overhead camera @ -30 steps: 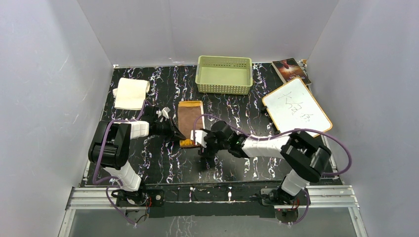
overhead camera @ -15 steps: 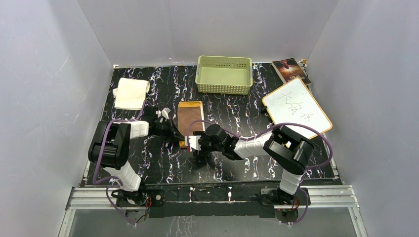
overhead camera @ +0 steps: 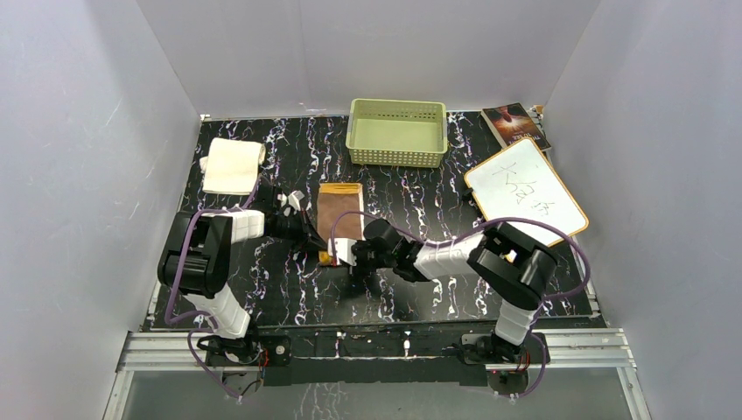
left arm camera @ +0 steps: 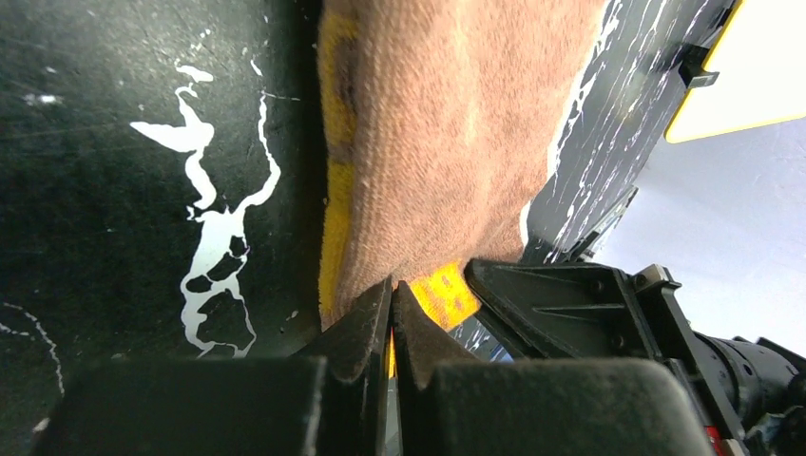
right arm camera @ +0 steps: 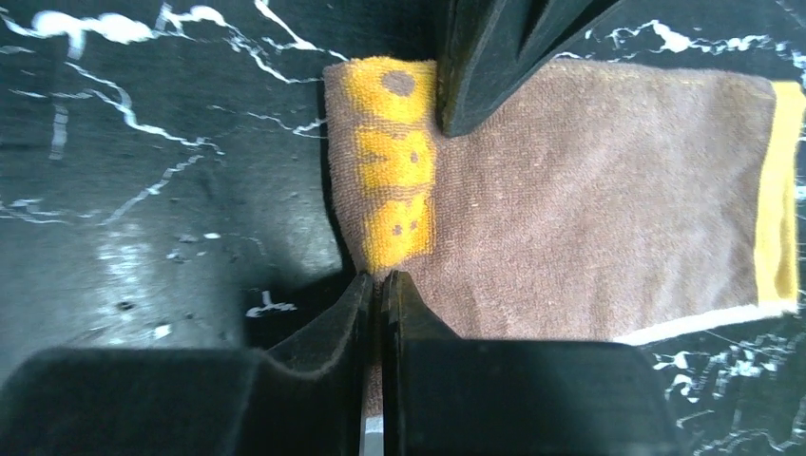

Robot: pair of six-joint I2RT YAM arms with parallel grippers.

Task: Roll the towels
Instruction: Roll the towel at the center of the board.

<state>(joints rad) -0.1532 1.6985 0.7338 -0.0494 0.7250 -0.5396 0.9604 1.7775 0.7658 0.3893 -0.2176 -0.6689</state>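
Observation:
The brown and mustard-yellow towel (overhead camera: 340, 217) lies flat at the table's middle, its yellow-lettered end toward the arms. My left gripper (overhead camera: 321, 251) is shut on that end's left corner, and yellow cloth shows between its jaws (left arm camera: 392, 293). My right gripper (overhead camera: 347, 256) is shut on the same end's other corner (right arm camera: 382, 281), with the left fingers (right arm camera: 489, 66) across from it. The towel (right arm camera: 589, 199) stretches away from the right gripper, and the towel (left arm camera: 447, 133) looks slightly lifted at the pinch. The cream-white towel (overhead camera: 232, 165) lies partly rolled at the far left.
A pale green basket (overhead camera: 396, 132) stands at the back middle. A white board with an orange rim (overhead camera: 525, 188) lies at the right, and a book (overhead camera: 516, 124) sits behind it. Grey walls enclose the table on three sides.
My right gripper slid left to the towel's near end and closed on it. The left gripper stayed shut on the other corner.

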